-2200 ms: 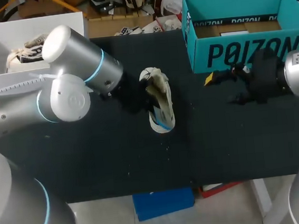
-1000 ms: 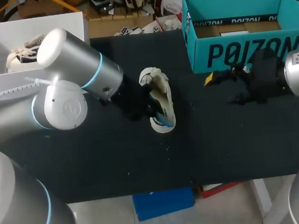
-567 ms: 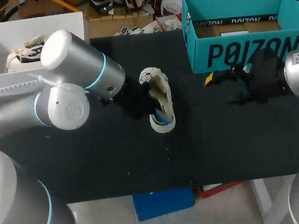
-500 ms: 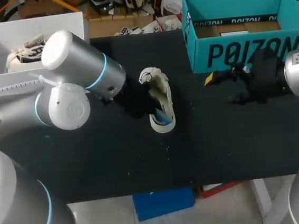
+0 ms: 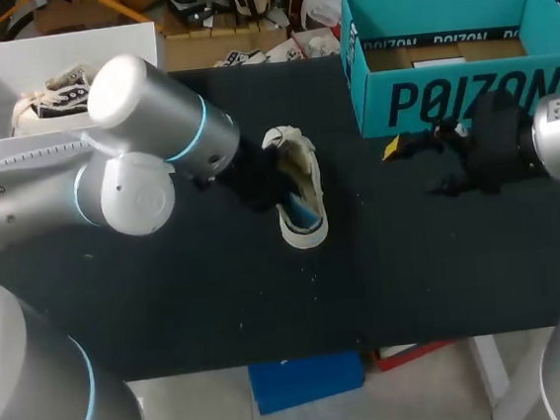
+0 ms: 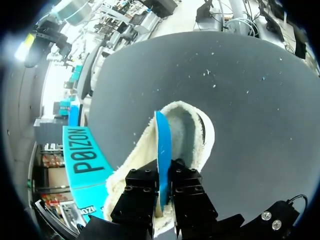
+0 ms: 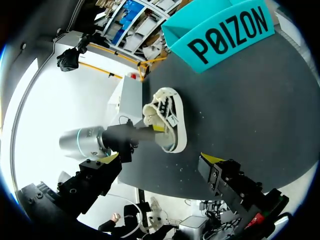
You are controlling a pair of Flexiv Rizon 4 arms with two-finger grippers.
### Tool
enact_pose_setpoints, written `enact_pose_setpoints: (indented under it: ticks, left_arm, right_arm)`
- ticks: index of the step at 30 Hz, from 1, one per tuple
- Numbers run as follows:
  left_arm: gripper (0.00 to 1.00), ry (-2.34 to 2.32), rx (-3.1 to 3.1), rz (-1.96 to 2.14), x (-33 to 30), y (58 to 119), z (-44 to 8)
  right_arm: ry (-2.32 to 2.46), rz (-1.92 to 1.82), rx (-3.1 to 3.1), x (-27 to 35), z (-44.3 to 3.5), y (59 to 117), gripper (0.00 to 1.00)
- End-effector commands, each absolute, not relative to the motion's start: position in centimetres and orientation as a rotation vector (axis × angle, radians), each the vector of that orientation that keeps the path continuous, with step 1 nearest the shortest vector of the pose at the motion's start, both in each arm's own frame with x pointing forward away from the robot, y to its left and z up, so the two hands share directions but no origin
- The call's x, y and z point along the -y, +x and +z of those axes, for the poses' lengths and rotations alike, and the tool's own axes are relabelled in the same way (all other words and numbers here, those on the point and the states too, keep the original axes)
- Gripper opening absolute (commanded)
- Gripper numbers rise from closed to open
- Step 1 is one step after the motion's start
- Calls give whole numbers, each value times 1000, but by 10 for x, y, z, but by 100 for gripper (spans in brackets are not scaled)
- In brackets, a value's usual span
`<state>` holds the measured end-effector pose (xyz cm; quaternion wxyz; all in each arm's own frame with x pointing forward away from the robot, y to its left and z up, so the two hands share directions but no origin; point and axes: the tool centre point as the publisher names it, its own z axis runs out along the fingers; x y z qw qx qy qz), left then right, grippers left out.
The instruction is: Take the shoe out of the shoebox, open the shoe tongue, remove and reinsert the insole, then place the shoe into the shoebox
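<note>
Shoe (image 5: 295, 184): out of the box, lying on the black table (image 5: 423, 256) near the middle, well apart from the teal shoebox (image 5: 448, 95). It is cream-coloured and soft-lined, with its opening turned toward my left arm.

Left gripper (image 6: 163, 176): clenched on the blue insole (image 6: 162, 140), one finger on each face. The insole stands on edge, partly up out of the shoe's opening. Its far end looks to be inside the shoe, though I cannot see how deep it sits. In the head view only a strip of blue (image 5: 303, 211) shows at the shoe's near end.

Right gripper (image 7: 159, 158): fingers spread wide with nothing between them, hanging just in front of the shoebox's near wall and well apart from the shoe.

Step in hand, as I judge it: the insole step. The shoe is out and the tongue looks to be laid back, and the insole is half in and half out. From these views alone I cannot tell whether it is being drawn out or fed back in.

Next move:
- Keep a firm pinch on the thin insole edge.
- Pull or push along the shoe's length, so the insole does not buckle against the lining.
- The shoe is not held down and may drag with the insole, so my right gripper may need to steady it.

Not yet done: seat the insole flat and put the shoe into the shoebox.
</note>
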<state>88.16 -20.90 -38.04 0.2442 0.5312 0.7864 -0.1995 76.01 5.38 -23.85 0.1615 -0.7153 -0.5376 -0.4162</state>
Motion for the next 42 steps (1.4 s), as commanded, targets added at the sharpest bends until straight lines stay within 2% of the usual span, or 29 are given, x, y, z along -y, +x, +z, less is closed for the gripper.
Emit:
enact_pose_setpoints:
  ticks: [1, 9, 10, 11, 12, 13, 14, 17, 21, 25, 28, 34, 42]
  left_arm:
    - [0, 1442, -2156, -514, 213, 889, -384]
    - [0, 1430, -2174, -480, 212, 892, -384]
    - [7, 1429, -2175, -479, 212, 891, -383]
    - [41, 1431, -2174, -474, 211, 888, -379]
    - [49, 1436, -2166, -476, 211, 885, -376]
    - [50, 1441, -2158, -479, 211, 882, -373]
    - [49, 1449, -2148, -481, 210, 880, -370]
    - [33, 1477, -2111, -469, 208, 870, -358]
    - [18, 1493, -2085, -468, 207, 860, -347]
    - [7, 1506, -2072, -469, 209, 854, -344]
    - [7, 1523, -2069, -463, 210, 851, -346]
    - [0, 1545, -2094, -443, 210, 851, -357]
    - [0, 1508, -2143, -398, 206, 863, -367]
  right_arm:
    - [-2043, -1187, 1535, -54, -238, 760, 100]
    - [-2043, -1187, 1535, -54, -238, 760, 100]
    - [-2043, -1187, 1535, -54, -238, 760, 100]
    - [-2043, -1187, 1535, -54, -238, 760, 100]
    - [-2043, -1187, 1535, -54, -238, 760, 100]
    - [-2043, -1187, 1535, -54, -238, 760, 100]
    - [-2043, -1187, 1535, -54, -238, 760, 100]
    - [-2043, -1187, 1535, -54, -238, 760, 100]
    - [-2043, -1187, 1535, -54, -238, 760, 100]
    - [-2043, -1187, 1535, -54, -238, 760, 100]
    - [-2043, -1187, 1535, -54, -238, 760, 100]
    - [-2043, -1187, 1535, -54, -238, 760, 100]
    - [-2043, -1187, 1535, -54, -238, 760, 100]
